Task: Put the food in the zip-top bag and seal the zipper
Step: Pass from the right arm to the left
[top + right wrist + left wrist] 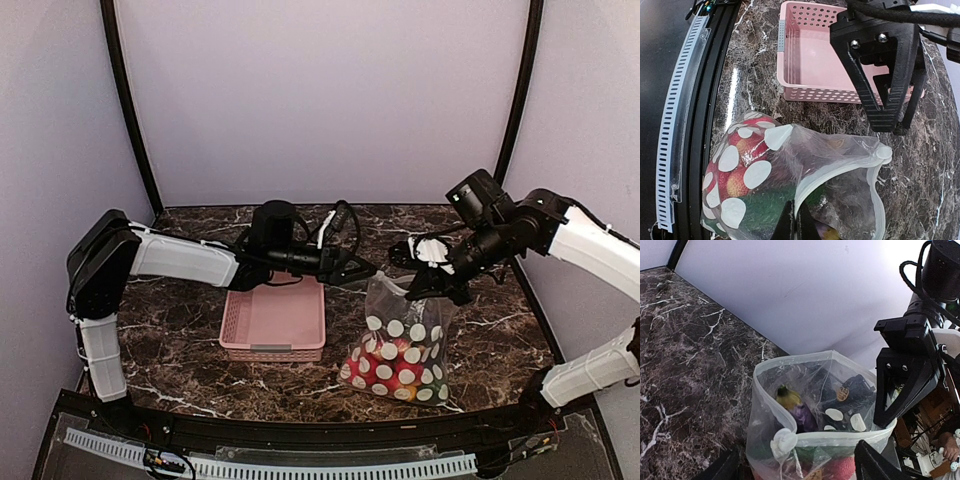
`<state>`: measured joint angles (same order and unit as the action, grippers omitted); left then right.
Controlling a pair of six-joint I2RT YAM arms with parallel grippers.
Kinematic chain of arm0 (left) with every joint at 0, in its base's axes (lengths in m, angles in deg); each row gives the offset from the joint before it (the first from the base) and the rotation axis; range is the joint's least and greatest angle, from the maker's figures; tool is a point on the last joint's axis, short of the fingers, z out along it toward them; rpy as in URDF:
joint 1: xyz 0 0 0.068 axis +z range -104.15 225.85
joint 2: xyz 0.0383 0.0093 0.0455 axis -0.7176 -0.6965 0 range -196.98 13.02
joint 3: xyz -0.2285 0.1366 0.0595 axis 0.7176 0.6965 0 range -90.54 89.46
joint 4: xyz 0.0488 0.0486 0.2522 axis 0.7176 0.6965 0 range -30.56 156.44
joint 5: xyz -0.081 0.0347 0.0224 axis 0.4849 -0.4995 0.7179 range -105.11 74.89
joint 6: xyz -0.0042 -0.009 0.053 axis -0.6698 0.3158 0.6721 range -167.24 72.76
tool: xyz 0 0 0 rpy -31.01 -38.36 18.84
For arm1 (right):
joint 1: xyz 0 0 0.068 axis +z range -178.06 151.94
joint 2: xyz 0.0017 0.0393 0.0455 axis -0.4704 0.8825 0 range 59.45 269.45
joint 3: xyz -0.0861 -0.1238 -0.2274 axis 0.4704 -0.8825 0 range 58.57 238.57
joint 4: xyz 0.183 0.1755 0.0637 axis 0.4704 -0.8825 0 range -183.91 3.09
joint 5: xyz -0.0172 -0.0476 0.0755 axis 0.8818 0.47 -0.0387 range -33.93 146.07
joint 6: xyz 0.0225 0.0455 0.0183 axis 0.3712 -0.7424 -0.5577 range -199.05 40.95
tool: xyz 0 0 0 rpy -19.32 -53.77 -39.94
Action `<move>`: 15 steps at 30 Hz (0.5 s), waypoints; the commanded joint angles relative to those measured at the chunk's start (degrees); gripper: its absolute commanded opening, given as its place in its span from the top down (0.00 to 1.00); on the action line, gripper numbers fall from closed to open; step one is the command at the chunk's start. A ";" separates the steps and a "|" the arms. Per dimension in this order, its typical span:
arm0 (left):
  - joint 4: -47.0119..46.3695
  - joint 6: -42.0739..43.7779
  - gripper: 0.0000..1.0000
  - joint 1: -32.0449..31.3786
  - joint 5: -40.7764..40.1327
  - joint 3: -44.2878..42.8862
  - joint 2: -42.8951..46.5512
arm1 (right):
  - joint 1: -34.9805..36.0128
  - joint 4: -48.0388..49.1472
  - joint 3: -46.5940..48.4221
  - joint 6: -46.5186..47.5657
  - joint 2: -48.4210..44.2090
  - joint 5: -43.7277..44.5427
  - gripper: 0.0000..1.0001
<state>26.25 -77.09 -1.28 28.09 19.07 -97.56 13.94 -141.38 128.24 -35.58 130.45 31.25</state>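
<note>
The zip-top bag point(397, 345) stands on the marble table right of the pink basket, mouth up and open. Inside lie red round fruits point(388, 365), something green point(765, 206) and the dark purple eggplant point(802, 415). My right gripper point(796, 223) is shut on the bag's mouth edge at the zipper point(837, 167), holding that rim up. My left gripper point(797, 470) hovers open just left of the mouth, its fingers wide apart on either side of the near rim point(840, 437) without pinching it. In the top view it point(365, 270) points at the right gripper point(432, 290).
The pink basket point(272, 322) sits under the left arm's wrist with nothing showing in it. A slotted rail point(682, 115) runs along the table's front edge close to the bag. Purple walls enclose the back and sides.
</note>
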 commanded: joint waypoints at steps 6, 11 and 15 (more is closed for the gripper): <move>-4.98 -4.36 0.31 -0.15 8.82 -2.58 -3.83 | 0.76 -2.64 3.35 0.04 1.97 -2.34 1.00; -3.65 -2.16 0.29 -0.15 9.50 -3.39 -6.24 | 0.98 -3.13 4.43 -0.13 2.68 -2.56 0.99; -10.37 -5.84 0.42 -0.15 12.17 -2.77 -8.06 | 1.13 -3.50 5.15 -0.31 3.45 -2.49 0.98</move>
<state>21.64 -81.09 -1.28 36.51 16.73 -104.30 14.31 -144.14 131.35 -35.61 133.08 30.01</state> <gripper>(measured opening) 0.646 0.013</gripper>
